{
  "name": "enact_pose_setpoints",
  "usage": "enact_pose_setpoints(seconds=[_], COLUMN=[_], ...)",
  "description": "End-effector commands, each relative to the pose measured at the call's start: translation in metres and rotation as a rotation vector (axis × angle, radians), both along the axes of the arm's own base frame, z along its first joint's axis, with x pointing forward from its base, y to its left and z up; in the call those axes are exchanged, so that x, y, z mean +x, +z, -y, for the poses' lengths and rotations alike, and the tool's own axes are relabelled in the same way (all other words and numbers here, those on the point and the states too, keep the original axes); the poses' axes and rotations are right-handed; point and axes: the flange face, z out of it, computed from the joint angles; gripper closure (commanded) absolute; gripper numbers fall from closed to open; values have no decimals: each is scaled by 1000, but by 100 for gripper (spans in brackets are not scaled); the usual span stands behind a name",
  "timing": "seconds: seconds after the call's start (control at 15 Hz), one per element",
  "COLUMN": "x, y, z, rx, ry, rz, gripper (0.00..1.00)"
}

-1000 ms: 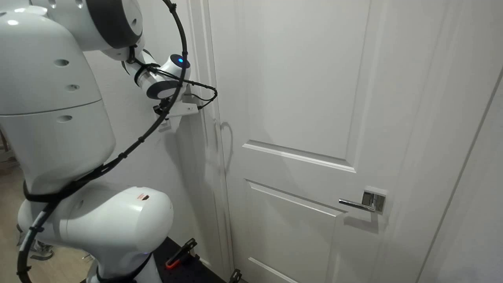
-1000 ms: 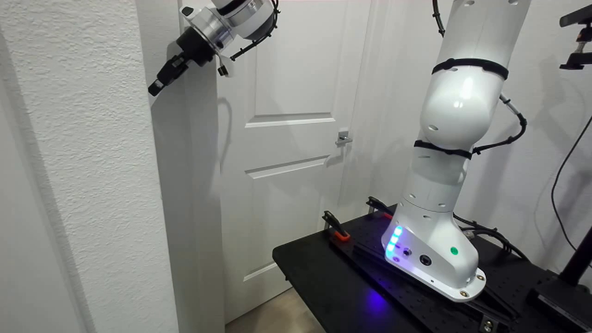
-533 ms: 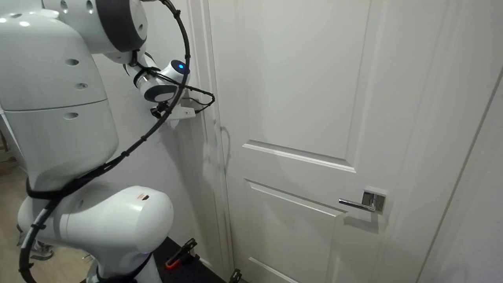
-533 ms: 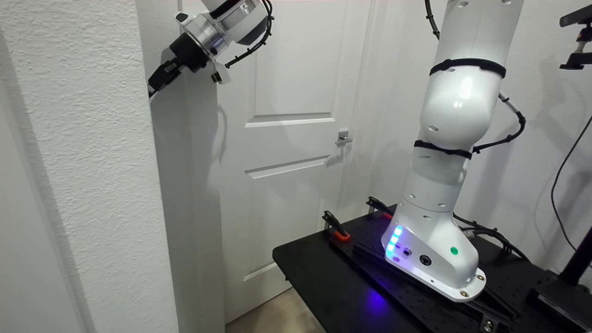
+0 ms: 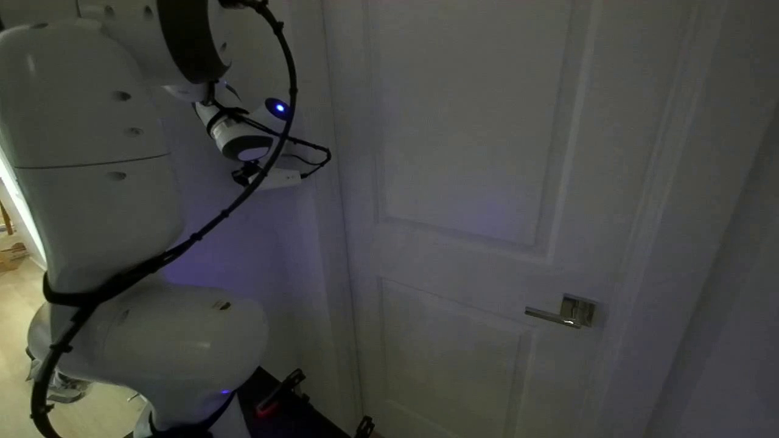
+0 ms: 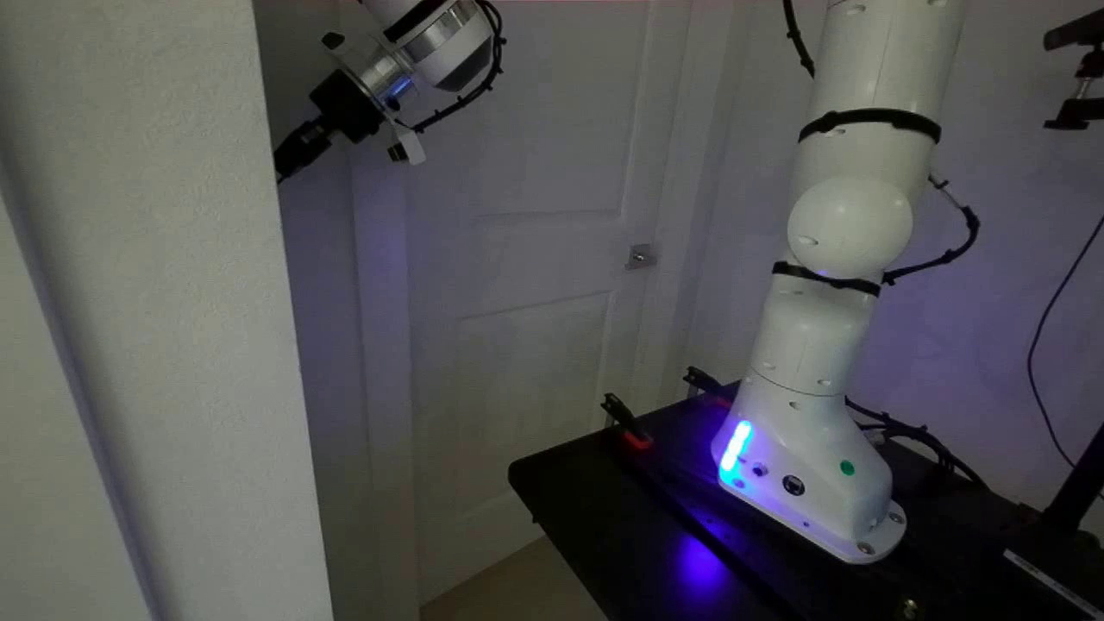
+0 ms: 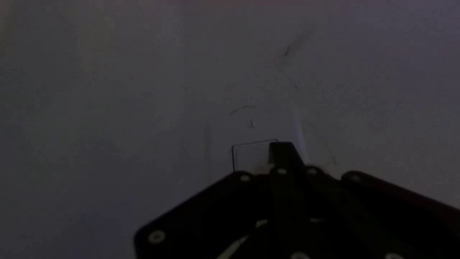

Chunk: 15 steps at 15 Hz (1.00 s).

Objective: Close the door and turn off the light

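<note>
Dim wall, switch plate, lower part hidden behind joined fingers.

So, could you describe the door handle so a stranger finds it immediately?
In an exterior view, find the white door. Near its right edge, level with the strip between panels, is the door handle, a lever pointing left. Its shiny metal stands out from the surrounding white.

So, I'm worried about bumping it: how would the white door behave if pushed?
The door looks shut, so it would probably give very little. Its broad, panelled build suggests a stiff slab. Its smooth-looking face might be somewhat slippery.
</note>
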Motion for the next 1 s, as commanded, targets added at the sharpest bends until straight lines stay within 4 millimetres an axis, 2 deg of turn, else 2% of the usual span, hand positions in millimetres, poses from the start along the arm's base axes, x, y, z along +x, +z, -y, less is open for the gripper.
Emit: enact_pose_setpoints(seconds=[0.0, 0.33, 0.47, 0.67, 0.93], x=[28, 25, 23, 22, 19], y=[-9, -17, -27, -41, -30], z=[-4, -6, -6, 7, 33], rx=[40, 31, -14, -167, -351], ry=[-19, -8, 16, 69, 128], rz=[17, 6, -25, -84, -144], gripper=[100, 100, 100, 100, 100])
